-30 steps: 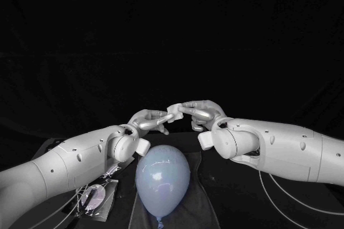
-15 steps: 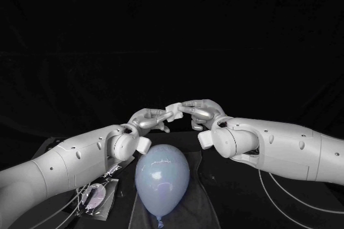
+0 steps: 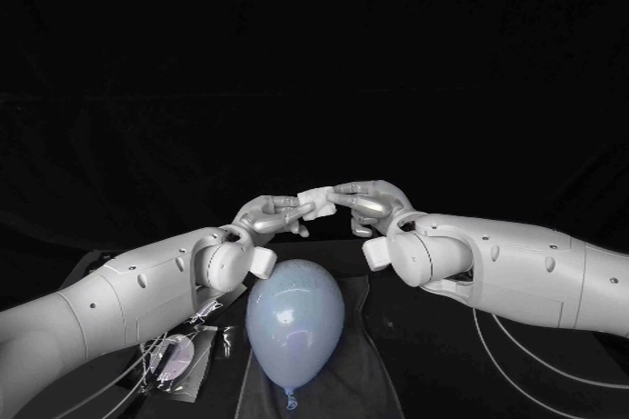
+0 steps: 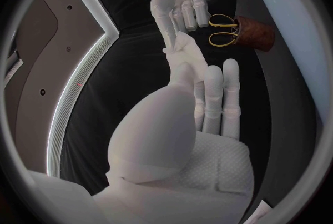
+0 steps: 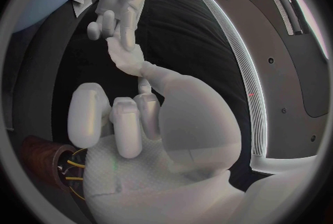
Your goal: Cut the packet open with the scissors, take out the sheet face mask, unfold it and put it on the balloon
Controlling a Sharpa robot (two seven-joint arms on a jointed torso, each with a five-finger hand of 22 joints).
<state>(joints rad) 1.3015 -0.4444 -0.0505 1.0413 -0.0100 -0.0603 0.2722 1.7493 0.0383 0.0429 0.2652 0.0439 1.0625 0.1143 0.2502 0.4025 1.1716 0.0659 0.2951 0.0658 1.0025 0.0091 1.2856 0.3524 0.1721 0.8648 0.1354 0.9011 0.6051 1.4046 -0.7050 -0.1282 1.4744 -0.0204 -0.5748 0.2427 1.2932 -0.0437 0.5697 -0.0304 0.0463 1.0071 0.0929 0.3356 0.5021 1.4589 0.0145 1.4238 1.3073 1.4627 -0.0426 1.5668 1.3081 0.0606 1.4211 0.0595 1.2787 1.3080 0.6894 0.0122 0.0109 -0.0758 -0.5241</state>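
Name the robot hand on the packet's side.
The left robot hand: the packet lies beside its arm; the right robot hand is across the balloon.

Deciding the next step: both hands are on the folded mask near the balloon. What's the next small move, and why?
Probably draw the hands slowly apart to open one fold. The sheet mask is a small folded wad pinched between the left hand and the right hand, clear of the balloon. It looks too compact to lay on as it is.

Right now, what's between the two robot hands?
The folded white sheet mask, pinched by the left robot hand and the right robot hand; the head view shows it.
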